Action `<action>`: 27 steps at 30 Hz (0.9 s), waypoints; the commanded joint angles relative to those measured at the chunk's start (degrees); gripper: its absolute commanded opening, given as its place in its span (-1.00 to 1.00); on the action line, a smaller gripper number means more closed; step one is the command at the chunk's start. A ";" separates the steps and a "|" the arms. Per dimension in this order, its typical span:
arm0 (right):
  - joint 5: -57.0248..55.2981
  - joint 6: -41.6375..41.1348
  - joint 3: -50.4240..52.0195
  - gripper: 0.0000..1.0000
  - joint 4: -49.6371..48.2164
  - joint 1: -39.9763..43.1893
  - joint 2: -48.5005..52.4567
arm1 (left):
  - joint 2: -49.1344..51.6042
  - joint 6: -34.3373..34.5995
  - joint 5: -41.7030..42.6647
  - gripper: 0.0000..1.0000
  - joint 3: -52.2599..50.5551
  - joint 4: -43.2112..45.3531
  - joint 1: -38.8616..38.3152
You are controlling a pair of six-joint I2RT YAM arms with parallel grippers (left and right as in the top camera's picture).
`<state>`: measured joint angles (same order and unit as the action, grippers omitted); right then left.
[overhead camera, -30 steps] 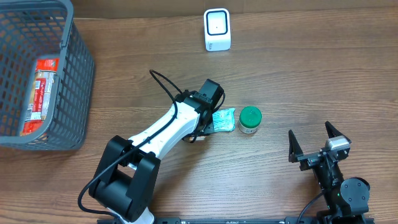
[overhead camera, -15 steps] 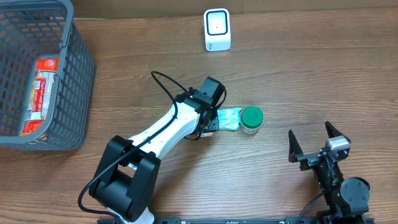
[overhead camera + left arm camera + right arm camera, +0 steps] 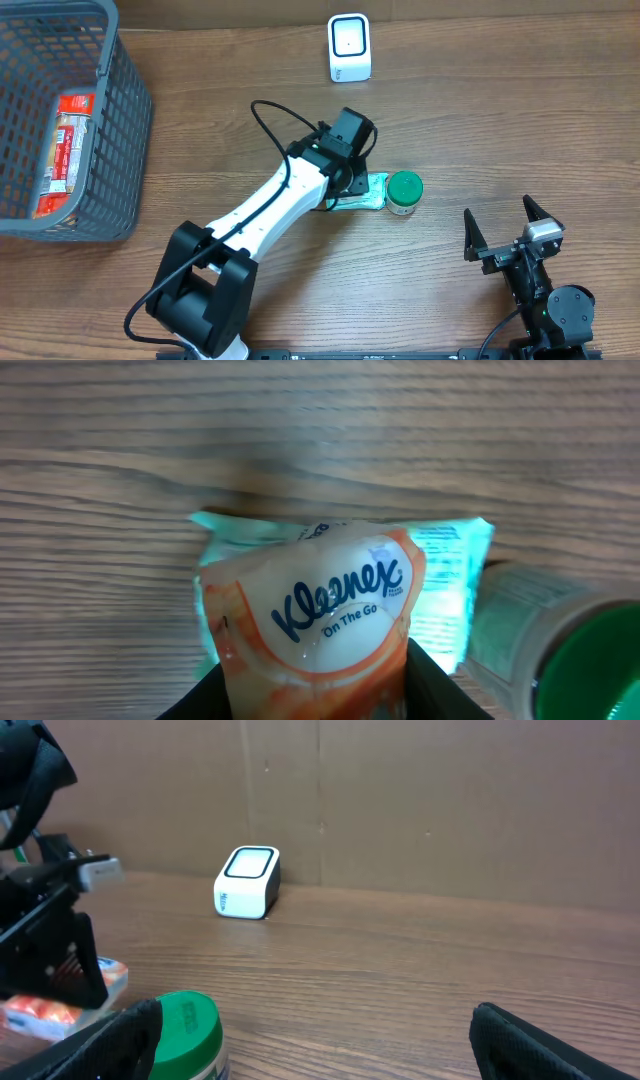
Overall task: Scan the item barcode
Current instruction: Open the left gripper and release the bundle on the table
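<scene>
The left arm [image 3: 280, 200] stretches far and rightward from its near base, the left gripper [image 3: 348, 184] clamped on the tissue pack [image 3: 370, 192]. The right arm [image 3: 548, 300] sits folded at near right, the right gripper [image 3: 504, 228] spread wide.

The soft plastic tissue pack [image 3: 330, 605], orange-and-white with a "Kleenex On The Go" label, sits near the middle of the overhead view. It is crumpled, label side bulging upward, pinched in the left gripper [image 3: 318, 685]. The white rounded-box barcode scanner [image 3: 349, 47] stands upright at its 12 o'clock, well apart, dark-rimmed window on top.
</scene>
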<state>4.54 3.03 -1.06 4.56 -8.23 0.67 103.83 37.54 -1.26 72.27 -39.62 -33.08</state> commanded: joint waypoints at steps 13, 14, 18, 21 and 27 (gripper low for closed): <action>0.26 0.24 0.61 1.00 -0.17 0.48 -0.50 | 5.88 -2.84 3.37 0.47 0.94 3.10 -1.97; 0.26 0.24 0.61 1.00 -0.17 0.48 -0.50 | 5.86 -2.84 3.98 0.52 1.18 2.80 -1.86; 0.26 0.24 0.61 1.00 -0.15 0.48 -0.50 | 5.05 -2.93 4.24 0.63 3.19 0.17 -1.40; 0.26 0.24 0.61 1.00 -0.17 0.48 -0.50 | 4.42 -4.42 4.04 0.69 5.86 -2.01 -1.22; 0.26 0.24 0.61 1.00 -0.17 0.48 -0.50 | 4.31 -5.49 0.98 0.71 14.58 -10.75 0.33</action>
<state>4.56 3.01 -1.06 4.58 -8.21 0.67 109.65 33.87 1.50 82.06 -48.01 -34.04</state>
